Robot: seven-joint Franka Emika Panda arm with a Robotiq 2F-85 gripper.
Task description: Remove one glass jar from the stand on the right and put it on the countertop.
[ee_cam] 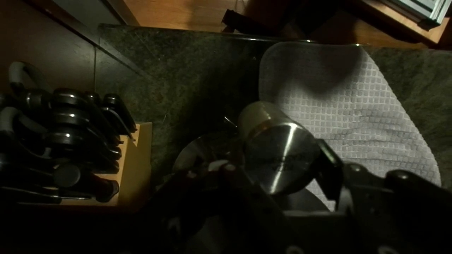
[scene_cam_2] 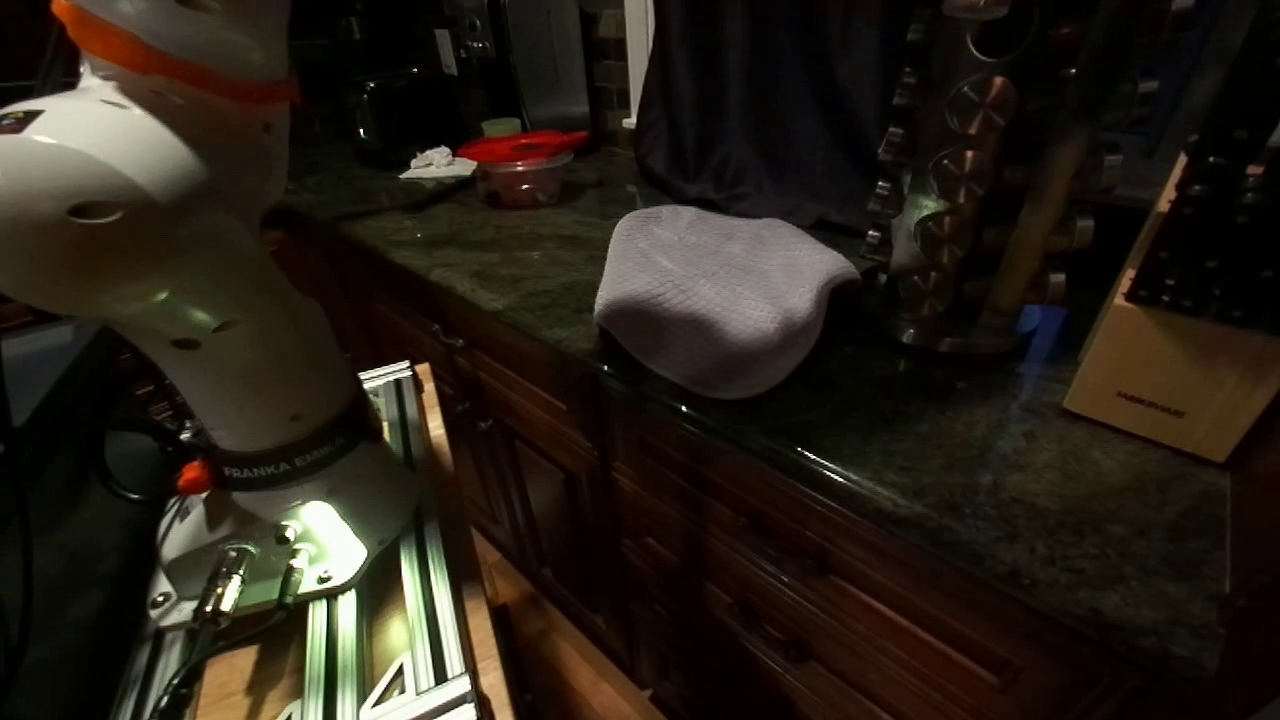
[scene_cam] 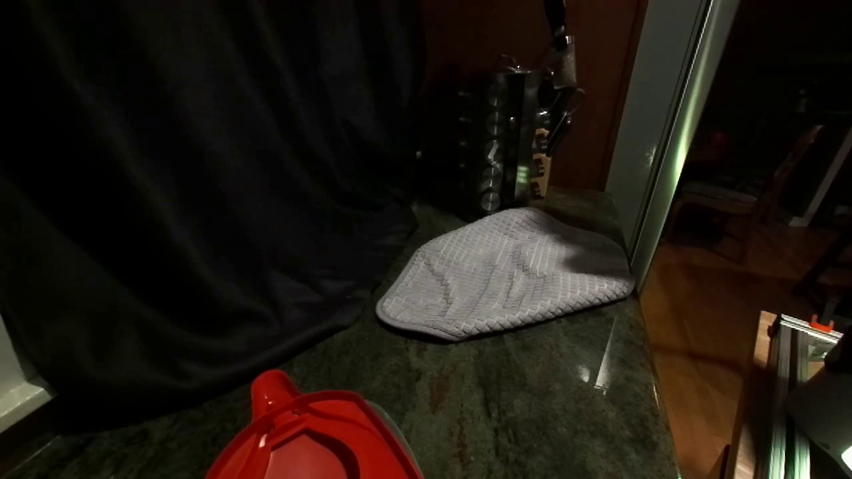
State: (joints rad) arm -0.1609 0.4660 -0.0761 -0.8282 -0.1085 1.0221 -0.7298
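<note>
In the wrist view my gripper (ee_cam: 286, 164) is shut on a glass jar (ee_cam: 256, 114) with a shiny round metal lid (ee_cam: 279, 155); the lid faces the camera and the right finger (ee_cam: 332, 167) presses its side. The left finger is mostly lost in darkness. An exterior view shows the jar (scene_cam: 564, 66) hanging in the air, lid up, beside the upper part of the stand (scene_cam: 522, 133). The stand (scene_cam_2: 915, 250), dark metal with columns of small jars, is on the countertop (scene_cam_2: 880, 410). Below the jar, the countertop (ee_cam: 169, 70) shows dark and speckled.
A pale grey cloth (scene_cam: 506, 279) lies on the countertop in front of the stand. Close by the stand is a wooden knife block (scene_cam_2: 1160, 370), its black handles (ee_cam: 70, 116) sticking up. A red-lidded container (scene_cam_2: 525, 175) and a dark curtain (scene_cam_2: 760, 110) are farther along.
</note>
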